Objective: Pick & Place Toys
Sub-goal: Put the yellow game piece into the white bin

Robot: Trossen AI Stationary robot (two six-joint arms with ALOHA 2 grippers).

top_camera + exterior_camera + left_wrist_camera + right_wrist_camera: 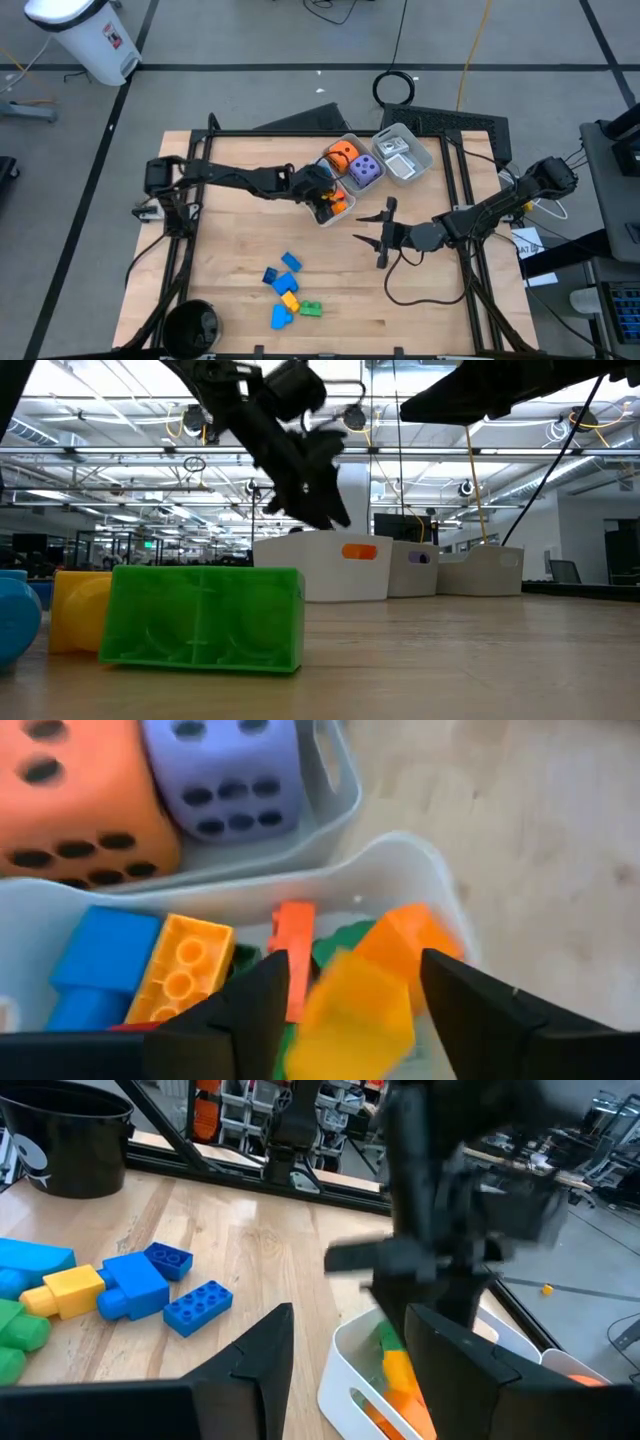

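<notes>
While the left gripper [327,203] hangs over the white tray [440,895] of bricks, its fingers stand wide apart, and a blurred yellow brick [352,1020] shows in the gap between them, touching neither finger as far as can be seen. Below it the tray holds an orange brick [183,967], a blue brick [105,960], a narrow red-orange piece [294,948] and a green piece [345,936]. The next tray holds the orange die [340,155] and the purple die [364,170] side by side. The clear tray [404,153] sits just beyond them.

The right gripper [378,235] waits near the table's middle, fingers partly open, holding nothing.

On the near part of the table [240,250] lies a loose cluster: several blue bricks [285,270], a yellow brick [290,299] and a green brick [311,309], well apart from the trays.
</notes>
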